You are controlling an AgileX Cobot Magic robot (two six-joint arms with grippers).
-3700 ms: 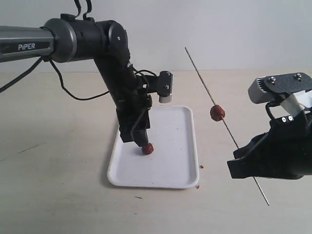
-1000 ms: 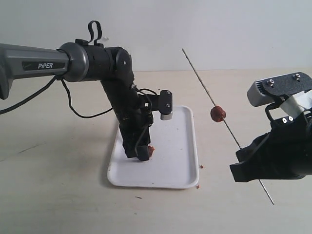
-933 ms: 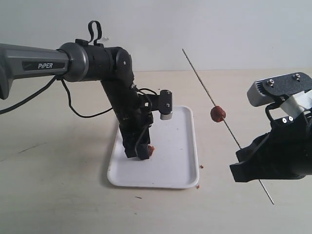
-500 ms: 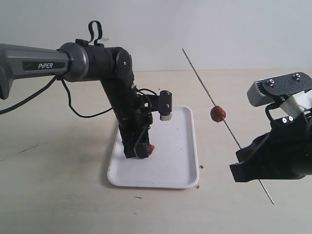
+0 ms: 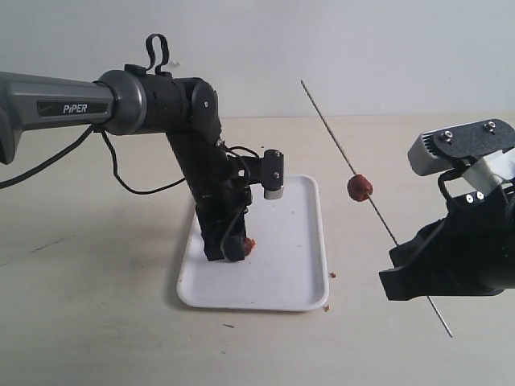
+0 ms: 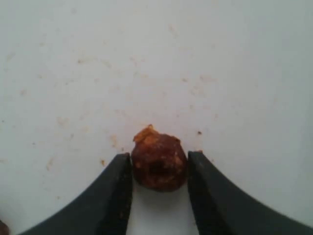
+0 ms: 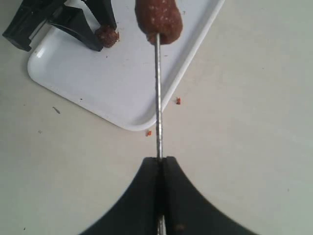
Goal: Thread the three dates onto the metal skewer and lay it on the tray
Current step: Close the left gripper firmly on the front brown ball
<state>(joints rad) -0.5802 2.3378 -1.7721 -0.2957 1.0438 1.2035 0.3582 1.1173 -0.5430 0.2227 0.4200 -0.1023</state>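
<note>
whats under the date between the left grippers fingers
The white tray, its surface flecked with brown specks. The date covers the spot directly beneath it, so whether it rests on the tray or is slightly raised cannot be seen.
</note>
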